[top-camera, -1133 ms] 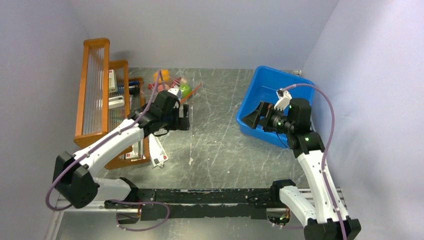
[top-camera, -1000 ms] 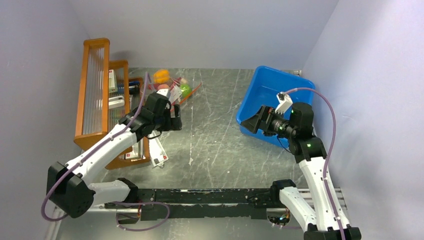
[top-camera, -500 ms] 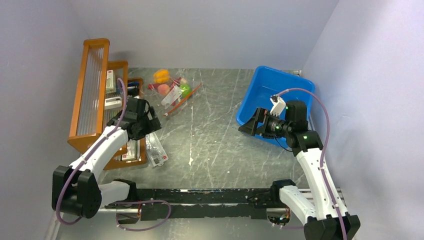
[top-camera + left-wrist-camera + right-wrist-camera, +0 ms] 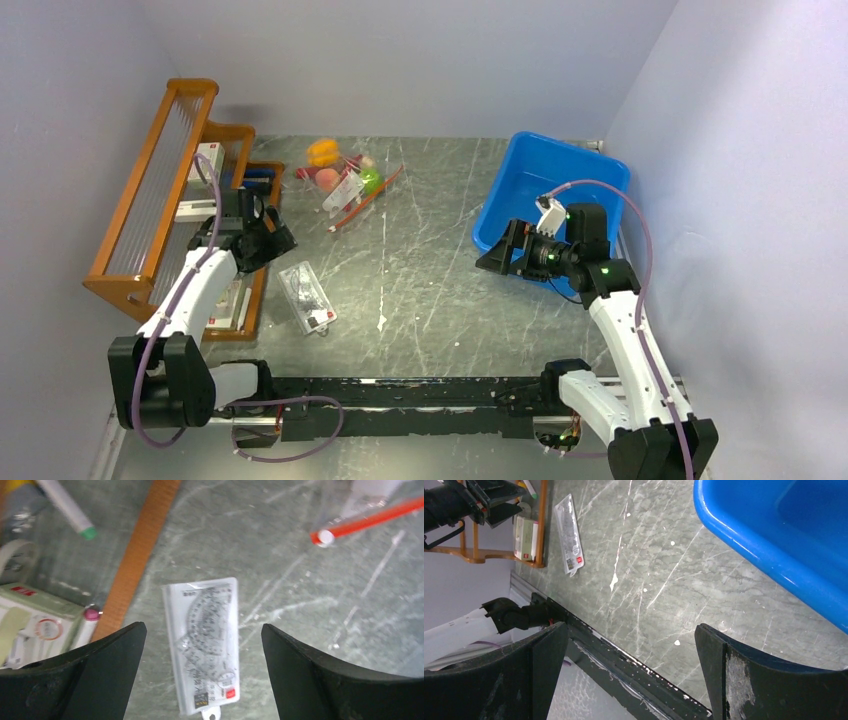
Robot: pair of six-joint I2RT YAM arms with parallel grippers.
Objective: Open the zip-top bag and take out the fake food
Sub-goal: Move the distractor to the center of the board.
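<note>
Scratched grey table (image 4: pixel 430 280); crinkly clear zip-top bag (image 4: pixel 347 190) with rounded fake food (image 4: pixel 322 152); both arms' jaws spread.

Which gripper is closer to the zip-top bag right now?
Left. The left gripper sits open beside the wooden rack, just near-left of the bag. The right gripper hovers open at the blue bin, far off to the bag's right.

Blue bin (image 4: pixel 548 180), orange rack (image 4: pixel 192 88), grey white-veined table (image 4: pixel 430 260), orange-red-edged zip-top bag (image 4: pixel 348 190).
</note>
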